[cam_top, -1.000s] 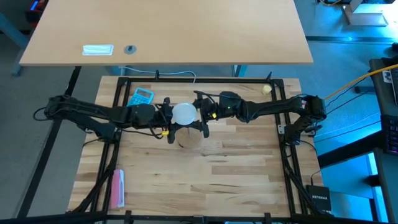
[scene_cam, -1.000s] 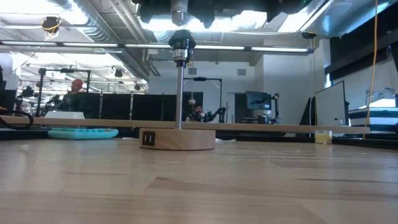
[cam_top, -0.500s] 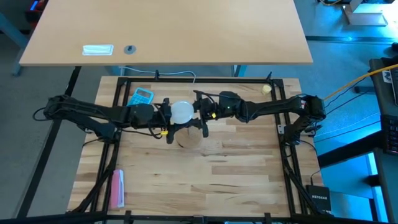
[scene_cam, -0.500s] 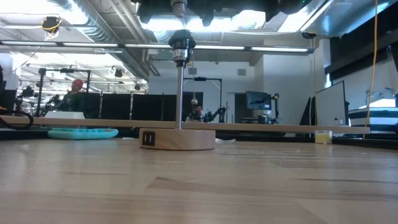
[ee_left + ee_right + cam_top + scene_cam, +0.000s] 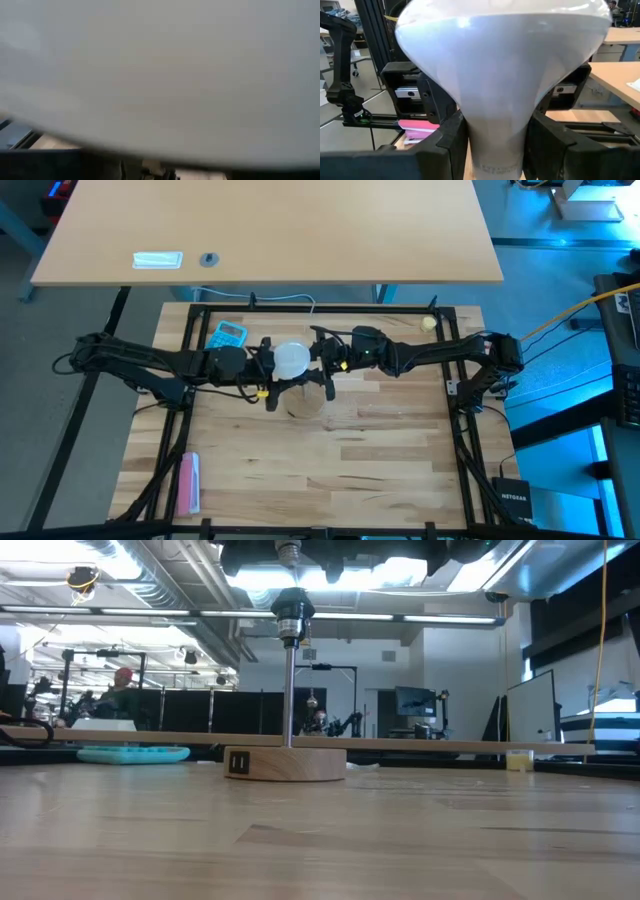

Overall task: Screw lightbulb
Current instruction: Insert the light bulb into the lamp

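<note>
1. In the high view we see the lightbulb [image 5: 292, 359] at the centre of the frame, its white dome facing up, with both arms meeting at it from the left and the right.
2. Our right end effector [image 5: 492, 145] has its two dark fingers [image 5: 445, 140] closed against the narrow neck of the lightbulb, one on each side, so we hold it there.
3. Our left end effector [image 5: 262, 366] sits just beside the lightbulb on its left side. The left wrist view is filled by white, so we cannot tell whether those fingers are open or closed.
4. In the low view the silvery base of the lightbulb shows at the upper centre of the frame, directly above the black socket [image 5: 291, 611], which tops a thin upright post on the wooden disc [image 5: 287, 762].
5. We judge the long axis of the lightbulb to be vertical and in line with the post. The base looks just above the socket; whether they touch, we cannot tell.
6. The coming move, as we judge it, is straight down and then a twist about that axis.
</note>
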You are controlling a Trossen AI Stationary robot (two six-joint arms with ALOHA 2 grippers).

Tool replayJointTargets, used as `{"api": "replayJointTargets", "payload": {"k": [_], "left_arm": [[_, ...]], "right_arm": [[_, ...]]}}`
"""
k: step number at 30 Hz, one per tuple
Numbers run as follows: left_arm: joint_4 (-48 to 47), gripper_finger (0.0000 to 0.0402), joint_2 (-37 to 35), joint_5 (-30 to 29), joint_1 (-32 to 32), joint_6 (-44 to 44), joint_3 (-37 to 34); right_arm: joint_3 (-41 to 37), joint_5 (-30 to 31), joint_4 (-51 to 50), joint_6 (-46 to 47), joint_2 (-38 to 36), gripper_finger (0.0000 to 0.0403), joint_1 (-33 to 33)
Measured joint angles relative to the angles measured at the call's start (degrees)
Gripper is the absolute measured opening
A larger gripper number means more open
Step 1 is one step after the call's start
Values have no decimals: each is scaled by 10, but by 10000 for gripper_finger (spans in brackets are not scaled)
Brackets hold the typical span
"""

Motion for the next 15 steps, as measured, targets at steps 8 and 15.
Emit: {"api": "replayJointTargets", "payload": {"k": [8,15], "left_arm": [[-90,201,-56,-2,0,-1,0],[-130,177,-139,-13,0,1,0]], "right_arm": [[-1,0,-2,0,-2,165,0],[-1,0,-7,0,-2,164,0]]}}
